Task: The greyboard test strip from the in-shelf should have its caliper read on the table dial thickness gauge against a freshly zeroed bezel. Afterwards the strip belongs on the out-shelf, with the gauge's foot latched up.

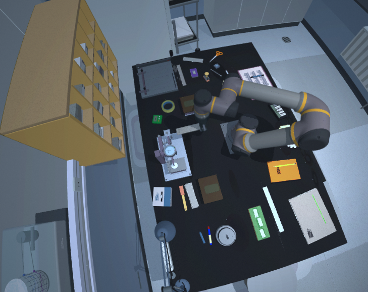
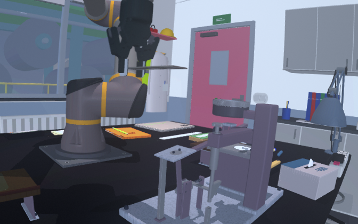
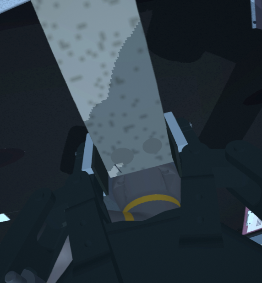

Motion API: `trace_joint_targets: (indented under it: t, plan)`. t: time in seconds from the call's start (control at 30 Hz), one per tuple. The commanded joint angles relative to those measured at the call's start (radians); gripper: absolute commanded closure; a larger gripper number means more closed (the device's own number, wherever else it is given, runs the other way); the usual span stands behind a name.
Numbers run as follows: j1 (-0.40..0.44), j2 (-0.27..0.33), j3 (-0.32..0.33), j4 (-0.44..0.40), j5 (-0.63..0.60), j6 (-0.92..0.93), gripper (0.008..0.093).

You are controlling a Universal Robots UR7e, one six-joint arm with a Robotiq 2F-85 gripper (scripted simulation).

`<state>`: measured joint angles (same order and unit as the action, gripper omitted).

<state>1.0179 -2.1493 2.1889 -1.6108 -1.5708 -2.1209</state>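
The greyboard test strip (image 1: 187,128) (image 2: 158,67) (image 3: 113,87) is a long speckled grey strip. I hold it flat by one end in my closed gripper (image 1: 203,127) (image 2: 131,66) (image 3: 134,155), high above the black table. The strip's free end points toward the dial thickness gauge (image 1: 171,154) (image 2: 230,155), which stands on its grey base plate near the table's left edge. The gauge has a round dial face, a purple frame and a small raised platform (image 2: 175,151). Two brown shelf stands sit on the table, one beyond me (image 1: 187,104) and one past the gauge (image 1: 210,188).
A large wooden pigeonhole cabinet (image 1: 64,78) hangs left of the table. My arm's base (image 2: 83,133) stands mid-table. A tissue box (image 2: 308,175), desk lamp (image 2: 329,117), tape roll (image 1: 167,106), orange notebook (image 1: 283,170) and paper trimmer (image 1: 157,80) lie around.
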Motion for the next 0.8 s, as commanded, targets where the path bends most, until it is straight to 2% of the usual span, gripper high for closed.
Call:
trace_joint_targets:
  t: [0.0,0.17,0.33,0.53,0.77]
  plan:
    - [-0.032,-0.004,0.001,0.002,0.000,-0.031,0.0934]
    - [-0.209,-0.017,0.007,0.011,0.000,-0.207,0.0934]
    - [-0.373,-0.004,0.001,0.002,0.000,-0.371,0.0934]
    - [-0.534,0.044,-0.019,-0.025,0.000,-0.531,0.0934]
    - [-0.664,0.121,-0.056,-0.065,0.000,-0.661,0.0934]
